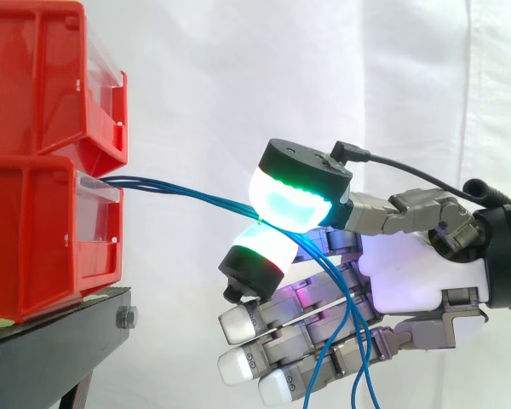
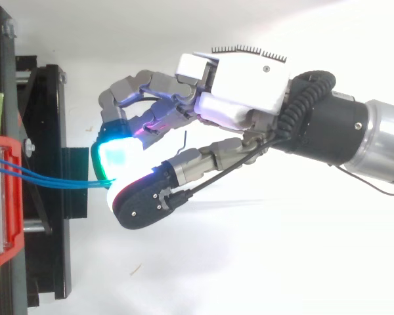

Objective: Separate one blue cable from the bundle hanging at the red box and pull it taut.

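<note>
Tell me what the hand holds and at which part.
The hand pinches the blue cables between two glowing fingertips, partway along them: the stretch to the red bin runs nearly straight, the free ends hang below the hand.

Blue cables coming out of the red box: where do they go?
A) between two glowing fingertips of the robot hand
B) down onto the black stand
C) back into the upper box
A: the blue cables run from the lower red box into a pinch between the hand's glowing fingertips, then hang down past its palm.
</note>
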`<state>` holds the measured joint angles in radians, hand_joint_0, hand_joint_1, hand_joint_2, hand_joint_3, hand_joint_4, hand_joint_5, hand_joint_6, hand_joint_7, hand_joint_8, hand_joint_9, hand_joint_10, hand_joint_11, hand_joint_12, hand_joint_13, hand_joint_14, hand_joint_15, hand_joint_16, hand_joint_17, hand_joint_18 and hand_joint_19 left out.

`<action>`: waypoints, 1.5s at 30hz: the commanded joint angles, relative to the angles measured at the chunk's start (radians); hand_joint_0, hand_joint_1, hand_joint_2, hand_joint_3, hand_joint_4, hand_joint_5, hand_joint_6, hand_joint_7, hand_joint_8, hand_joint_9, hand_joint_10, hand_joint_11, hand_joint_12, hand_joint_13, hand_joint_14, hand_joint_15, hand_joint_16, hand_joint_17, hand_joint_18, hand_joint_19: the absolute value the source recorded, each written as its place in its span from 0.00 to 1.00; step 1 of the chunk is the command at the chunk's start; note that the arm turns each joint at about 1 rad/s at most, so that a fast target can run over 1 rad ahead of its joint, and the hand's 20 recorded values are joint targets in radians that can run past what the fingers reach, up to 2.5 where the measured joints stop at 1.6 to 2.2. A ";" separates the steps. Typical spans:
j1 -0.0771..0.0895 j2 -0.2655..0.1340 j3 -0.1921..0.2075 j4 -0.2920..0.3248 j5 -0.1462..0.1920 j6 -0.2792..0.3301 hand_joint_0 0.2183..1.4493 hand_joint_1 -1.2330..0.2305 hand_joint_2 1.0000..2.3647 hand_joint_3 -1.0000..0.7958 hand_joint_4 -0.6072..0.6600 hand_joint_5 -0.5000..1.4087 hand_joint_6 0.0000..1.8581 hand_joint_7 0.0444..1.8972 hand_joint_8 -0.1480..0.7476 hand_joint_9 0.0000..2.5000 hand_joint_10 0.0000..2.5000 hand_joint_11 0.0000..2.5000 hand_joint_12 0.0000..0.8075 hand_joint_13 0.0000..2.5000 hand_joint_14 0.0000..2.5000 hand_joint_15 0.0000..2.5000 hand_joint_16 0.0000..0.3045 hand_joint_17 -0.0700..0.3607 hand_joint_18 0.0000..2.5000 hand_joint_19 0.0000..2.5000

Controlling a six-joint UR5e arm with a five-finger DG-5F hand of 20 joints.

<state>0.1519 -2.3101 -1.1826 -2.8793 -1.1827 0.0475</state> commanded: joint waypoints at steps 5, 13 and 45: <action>0.000 0.000 0.000 0.000 0.000 0.000 0.33 0.28 0.01 0.38 0.39 0.19 0.48 0.71 0.44 0.31 0.01 0.22 0.41 0.27 0.01 0.15 0.13 0.37 0.25 0.14; 0.002 0.000 0.000 0.000 0.000 0.000 0.27 0.45 0.01 0.39 0.44 0.20 0.44 0.72 0.42 0.30 0.01 0.18 0.41 0.25 0.01 0.14 0.14 0.39 0.23 0.16; 0.003 0.000 -0.003 0.000 0.006 0.000 0.32 0.30 0.00 0.28 0.52 0.18 0.46 0.68 0.44 0.28 0.01 0.23 0.41 0.26 0.01 0.14 0.14 0.38 0.25 0.14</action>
<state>0.1545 -2.3102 -1.1855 -2.8783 -1.1790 0.0476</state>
